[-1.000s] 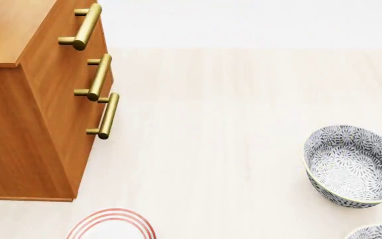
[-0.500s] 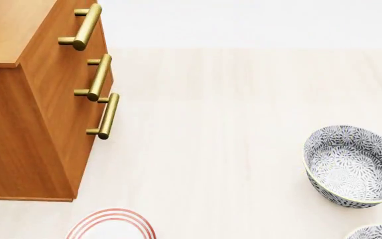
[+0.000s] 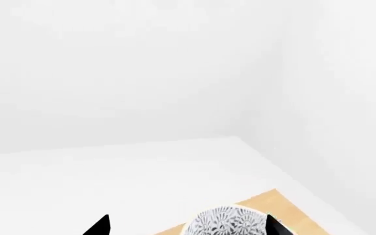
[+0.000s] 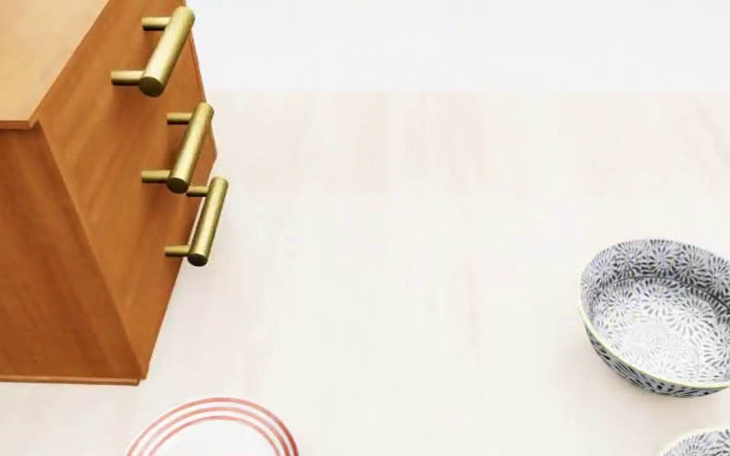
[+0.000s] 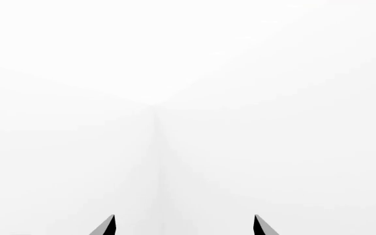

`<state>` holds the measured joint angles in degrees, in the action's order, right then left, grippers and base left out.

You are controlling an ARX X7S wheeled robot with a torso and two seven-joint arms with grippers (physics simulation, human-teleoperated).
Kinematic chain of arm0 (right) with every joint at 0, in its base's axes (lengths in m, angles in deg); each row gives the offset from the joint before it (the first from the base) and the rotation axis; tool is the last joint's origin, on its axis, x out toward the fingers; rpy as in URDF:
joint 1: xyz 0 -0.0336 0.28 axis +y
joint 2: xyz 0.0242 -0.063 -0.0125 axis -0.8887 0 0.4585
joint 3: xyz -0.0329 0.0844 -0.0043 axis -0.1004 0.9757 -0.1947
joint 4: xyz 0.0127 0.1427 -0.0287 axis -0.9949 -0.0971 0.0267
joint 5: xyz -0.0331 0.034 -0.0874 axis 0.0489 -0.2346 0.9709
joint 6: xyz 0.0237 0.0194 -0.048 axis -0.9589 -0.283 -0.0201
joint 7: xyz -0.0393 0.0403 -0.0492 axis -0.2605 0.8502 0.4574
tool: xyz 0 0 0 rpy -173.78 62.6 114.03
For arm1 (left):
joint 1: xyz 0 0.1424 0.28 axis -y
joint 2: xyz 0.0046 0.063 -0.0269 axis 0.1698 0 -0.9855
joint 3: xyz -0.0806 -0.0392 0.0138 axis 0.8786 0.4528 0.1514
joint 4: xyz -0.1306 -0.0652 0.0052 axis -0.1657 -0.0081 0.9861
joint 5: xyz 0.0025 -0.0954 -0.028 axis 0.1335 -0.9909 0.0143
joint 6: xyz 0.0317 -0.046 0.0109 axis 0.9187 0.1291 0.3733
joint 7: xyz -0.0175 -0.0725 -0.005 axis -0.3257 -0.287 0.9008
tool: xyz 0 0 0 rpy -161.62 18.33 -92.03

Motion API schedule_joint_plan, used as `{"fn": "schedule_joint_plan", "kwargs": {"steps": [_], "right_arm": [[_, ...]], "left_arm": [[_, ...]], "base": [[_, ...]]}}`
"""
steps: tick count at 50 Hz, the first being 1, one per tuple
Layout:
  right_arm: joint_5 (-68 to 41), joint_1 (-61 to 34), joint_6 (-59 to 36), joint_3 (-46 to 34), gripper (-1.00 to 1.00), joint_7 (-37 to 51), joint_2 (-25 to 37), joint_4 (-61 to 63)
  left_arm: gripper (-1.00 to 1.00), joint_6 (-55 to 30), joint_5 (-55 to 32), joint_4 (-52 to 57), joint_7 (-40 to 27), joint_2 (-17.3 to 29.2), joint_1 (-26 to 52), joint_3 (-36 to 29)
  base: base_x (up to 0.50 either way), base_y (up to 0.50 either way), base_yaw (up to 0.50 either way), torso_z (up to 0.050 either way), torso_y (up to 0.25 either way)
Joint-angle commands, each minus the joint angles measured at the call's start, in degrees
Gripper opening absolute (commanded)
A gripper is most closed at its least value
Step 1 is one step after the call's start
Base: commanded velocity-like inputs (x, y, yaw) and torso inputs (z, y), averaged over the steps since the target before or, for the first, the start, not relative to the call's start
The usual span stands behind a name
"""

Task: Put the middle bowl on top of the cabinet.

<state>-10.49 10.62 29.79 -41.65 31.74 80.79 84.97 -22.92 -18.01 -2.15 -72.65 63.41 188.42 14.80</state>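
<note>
In the left wrist view the middle bowl (image 3: 230,223), grey-and-white floral, rests on the light wood top of the cabinet (image 3: 286,208). My left gripper (image 3: 188,227) is open, its dark fingertips (image 3: 102,226) wide apart. The bowl lies between them, close to one tip and clear of the other. The head view shows the orange-brown cabinet (image 4: 86,237) at the left with three brass handles (image 4: 190,147); the bowl on it is out of that view. My right gripper (image 5: 184,225) is open on nothing, facing blank white walls. Neither arm shows in the head view.
Two look-alike floral bowls stand on the pale floor at the right, one whole (image 4: 676,313) and one cut by the bottom edge (image 4: 720,443). A red-ringed white plate (image 4: 213,429) lies at the bottom edge near the cabinet's foot.
A small grey patch at the head view's top left corner, over the cabinet top, has gone from view. Nothing else there has moved.
</note>
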Motion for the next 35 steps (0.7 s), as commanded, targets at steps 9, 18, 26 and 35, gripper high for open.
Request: {"fn": "schedule_joint_plan", "kwargs": {"steps": [9, 18, 26, 35], "right_arm": [[-0.45, -0.52, -1.16, 0.07, 1.00, 0.46, 1.64, -0.08], [-0.24, -1.22, -2.11, -0.42, 1.00, 0.75, 2.52, -0.31], [-0.21, -1.18, -2.11, -0.46, 1.00, 1.08, 2.98, -0.47], [-0.42, -0.10, -1.11, -0.19, 1.00, 1.57, 3.08, -0.46]], "left_arm": [[1.00, 6.36, 3.89, 26.61, -1.26, 9.68, 2.67, -5.83], [1.00, 6.76, 12.83, 35.87, 1.62, 11.75, 2.16, -7.83], [1.00, 8.94, 18.41, 42.36, 3.06, 12.96, -0.97, -9.16], [1.00, 12.62, 23.09, 44.37, 4.81, 13.03, -4.85, -9.64]], "base": [[0.00, 0.00, 0.00, 0.000, 0.000], [0.00, 0.00, 0.00, 0.000, 0.000], [0.00, 0.00, 0.00, 0.000, 0.000], [0.00, 0.00, 0.00, 0.000, 0.000]]}}
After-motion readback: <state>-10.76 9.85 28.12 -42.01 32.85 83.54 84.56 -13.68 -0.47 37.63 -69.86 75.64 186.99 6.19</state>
